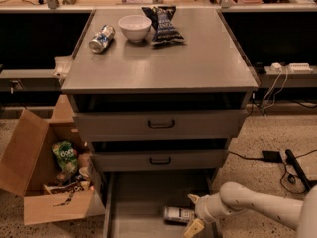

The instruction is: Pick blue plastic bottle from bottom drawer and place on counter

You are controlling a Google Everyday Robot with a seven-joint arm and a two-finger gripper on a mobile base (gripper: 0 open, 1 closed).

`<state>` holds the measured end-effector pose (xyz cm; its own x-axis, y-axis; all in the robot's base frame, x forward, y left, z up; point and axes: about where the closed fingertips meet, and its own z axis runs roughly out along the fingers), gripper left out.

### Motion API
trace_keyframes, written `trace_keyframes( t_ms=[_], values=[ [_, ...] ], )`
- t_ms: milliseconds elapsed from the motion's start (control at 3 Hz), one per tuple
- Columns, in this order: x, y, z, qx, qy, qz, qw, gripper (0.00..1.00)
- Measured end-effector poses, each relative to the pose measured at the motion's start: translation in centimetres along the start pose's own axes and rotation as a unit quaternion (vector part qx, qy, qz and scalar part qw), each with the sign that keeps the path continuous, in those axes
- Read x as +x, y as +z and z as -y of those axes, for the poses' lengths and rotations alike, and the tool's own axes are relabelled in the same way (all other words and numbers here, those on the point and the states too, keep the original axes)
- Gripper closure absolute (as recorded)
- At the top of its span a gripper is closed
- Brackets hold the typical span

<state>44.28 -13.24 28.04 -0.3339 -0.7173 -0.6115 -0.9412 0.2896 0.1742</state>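
Observation:
The blue plastic bottle lies on its side on the floor of the open bottom drawer, near the drawer's right front. My gripper reaches in from the lower right on a white arm; its pale fingers stand apart, one above the bottle's right end and one below it, close around that end. The counter is the grey cabinet top above the two shut drawers with dark handles.
On the counter's far side lie a blue-and-silver can, a white bowl and a dark snack bag. An open cardboard box with rubbish stands left of the cabinet. Cables and a power brick lie on the floor at right.

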Motion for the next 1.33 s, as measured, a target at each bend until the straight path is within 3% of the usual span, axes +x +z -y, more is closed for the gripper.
trace_keyframes(
  t_ms=[667, 1000, 1333],
  values=[
    [5.2, 3.6, 6.2, 0.002, 0.01, -0.023, 0.9997, 0.0],
    [6.4, 6.3, 9.1, 0.003, 0.0, -0.019, 0.9998, 0.0],
    [7.0, 8.3, 10.4, 0.005, -0.01, -0.02, 0.9997, 0.0]
  ],
)
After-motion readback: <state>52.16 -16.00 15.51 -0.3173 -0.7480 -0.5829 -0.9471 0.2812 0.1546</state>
